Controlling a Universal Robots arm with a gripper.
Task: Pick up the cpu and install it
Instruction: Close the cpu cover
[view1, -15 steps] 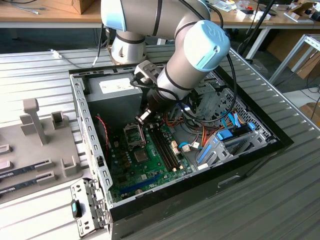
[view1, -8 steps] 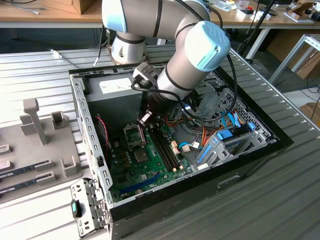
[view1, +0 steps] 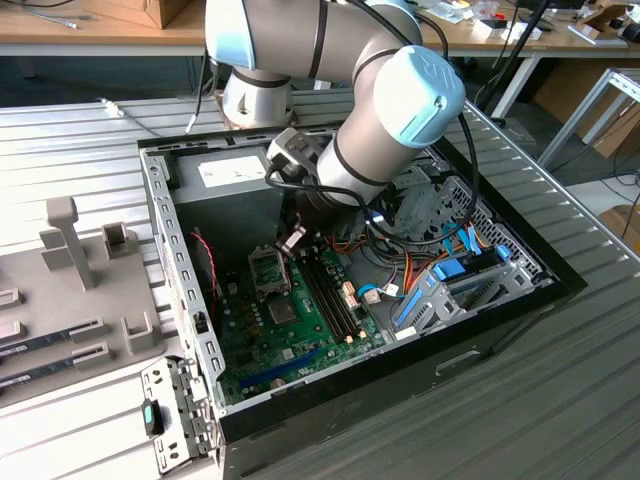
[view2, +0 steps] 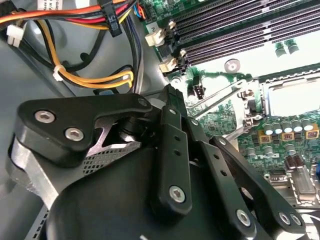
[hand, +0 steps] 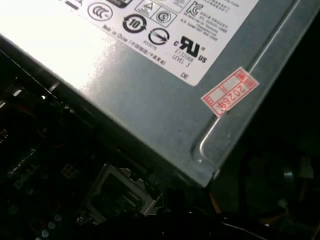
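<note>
Exterior view shows the gripper (view1: 292, 240) lowered inside the open computer case (view1: 400, 380), its tip just above the metal-framed socket (view1: 268, 268) of the green motherboard (view1: 270, 340). The gripper is closed, but whether it is holding anything cannot be told: in the second wrist view the gripper (view2: 167, 92) appears as black links seen from behind, with the tips partly hidden. The cpu cannot be picked out with certainty. In the second wrist view the socket (view2: 290, 97) lies just beyond the gripper, and a pale, overexposed square sits inside its frame. Dark memory slots (view1: 325, 290) run beside the socket. Orange, yellow and red cables (view2: 90, 20) cross the case floor. A grey power supply (hand: 150, 90) with a white label sits at the back of the case. The arm (view1: 390, 110) bends down from its base. The case lies on a slatted table (view1: 560, 400), with a grey fixture (view1: 70, 260) at the exterior view's left.
</note>
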